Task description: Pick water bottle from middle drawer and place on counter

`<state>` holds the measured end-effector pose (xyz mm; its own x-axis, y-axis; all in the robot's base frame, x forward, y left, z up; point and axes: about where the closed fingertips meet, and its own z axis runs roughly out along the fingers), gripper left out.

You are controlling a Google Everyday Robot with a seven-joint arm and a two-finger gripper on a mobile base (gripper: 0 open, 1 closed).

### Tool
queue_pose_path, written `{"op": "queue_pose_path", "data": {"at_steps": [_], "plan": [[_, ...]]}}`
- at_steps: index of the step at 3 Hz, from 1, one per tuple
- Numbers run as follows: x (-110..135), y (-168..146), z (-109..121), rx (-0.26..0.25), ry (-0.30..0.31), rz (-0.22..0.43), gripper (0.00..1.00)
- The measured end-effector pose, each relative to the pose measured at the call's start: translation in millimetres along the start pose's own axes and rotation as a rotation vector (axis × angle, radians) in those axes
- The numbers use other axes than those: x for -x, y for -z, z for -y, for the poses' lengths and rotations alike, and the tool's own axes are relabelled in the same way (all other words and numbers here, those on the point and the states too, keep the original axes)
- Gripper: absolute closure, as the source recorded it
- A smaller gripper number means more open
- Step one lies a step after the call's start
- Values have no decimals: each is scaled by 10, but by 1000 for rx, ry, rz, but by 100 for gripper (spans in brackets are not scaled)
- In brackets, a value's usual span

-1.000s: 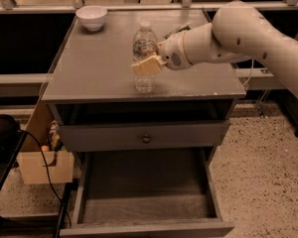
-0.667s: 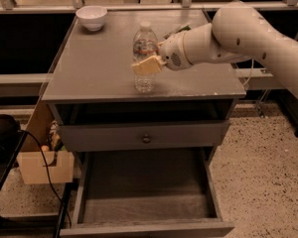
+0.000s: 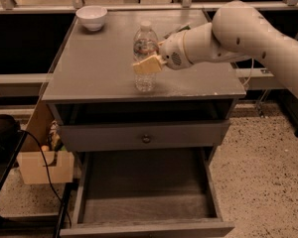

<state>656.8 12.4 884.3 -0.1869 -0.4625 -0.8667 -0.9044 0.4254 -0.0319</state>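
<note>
The water bottle [image 3: 145, 42], clear with a white cap, stands upright on the counter [image 3: 97, 71], near its middle and a little toward the front. My gripper [image 3: 147, 59] reaches in from the right. It is opening around the bottle's middle, with one tan finger [image 3: 148, 65] across the bottle's front. The bottle's base rests on the counter top. A drawer [image 3: 144, 190] is pulled open at the bottom of the cabinet, and its bare floor holds nothing.
A white bowl [image 3: 92, 17] sits at the counter's back left corner. A closed drawer front with a round knob [image 3: 146, 139] is above the open drawer. A cardboard box [image 3: 39, 166] and a black cable [image 3: 48, 175] lie on the floor at the left.
</note>
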Motion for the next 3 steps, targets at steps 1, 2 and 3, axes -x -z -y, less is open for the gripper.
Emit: {"op": "queue_pose_path", "data": {"at_steps": [1, 2, 3], "plan": [[0, 0, 0, 0, 0, 0, 37], [0, 0, 0, 0, 0, 0, 14], [0, -1, -1, 0, 0, 0, 0]]}}
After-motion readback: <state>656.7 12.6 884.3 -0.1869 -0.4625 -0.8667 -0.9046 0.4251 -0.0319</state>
